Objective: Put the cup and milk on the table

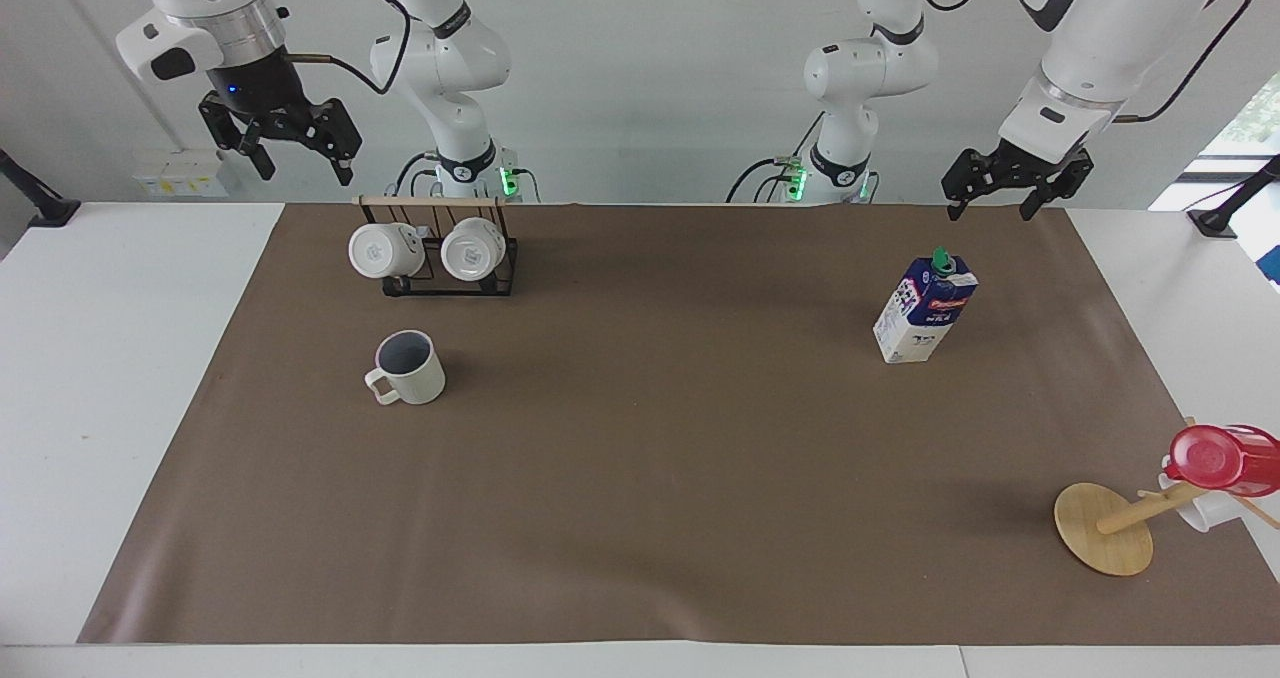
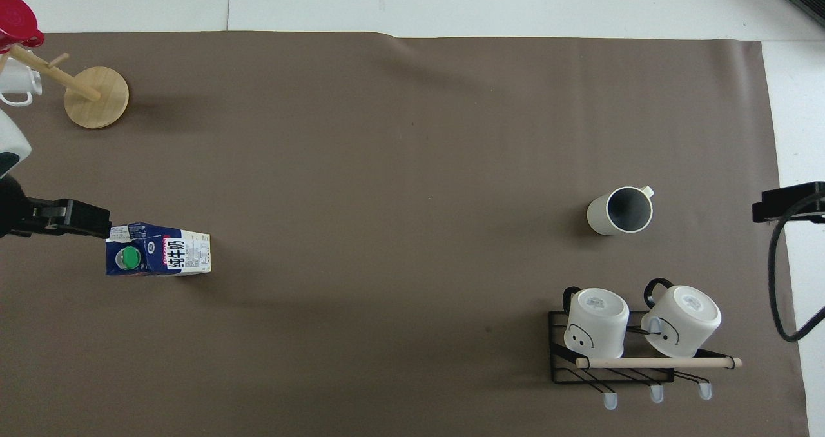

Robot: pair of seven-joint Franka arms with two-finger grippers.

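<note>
The cup [image 1: 405, 368] [image 2: 620, 210], off-white with a grey inside, stands upright on the brown mat of the table [image 1: 650, 458] [image 2: 387, 166], farther from the robots than the mug rack. The milk [image 1: 925, 308] [image 2: 158, 258], a blue-and-white carton with a green cap, stands upright on the mat toward the left arm's end. My left gripper [image 1: 988, 208] [image 2: 64, 216] hangs open and empty in the air over the mat beside the milk. My right gripper [image 1: 305, 168] [image 2: 789, 202] hangs open and empty, high over the mat near the cup.
A black wire rack [image 1: 435, 258] [image 2: 612, 369] holds two white mugs at the right arm's end, near the robots. An upright wooden mug stand [image 1: 1105, 528] [image 2: 97, 97] carries a red cup [image 1: 1225, 458] at the left arm's end, far from the robots.
</note>
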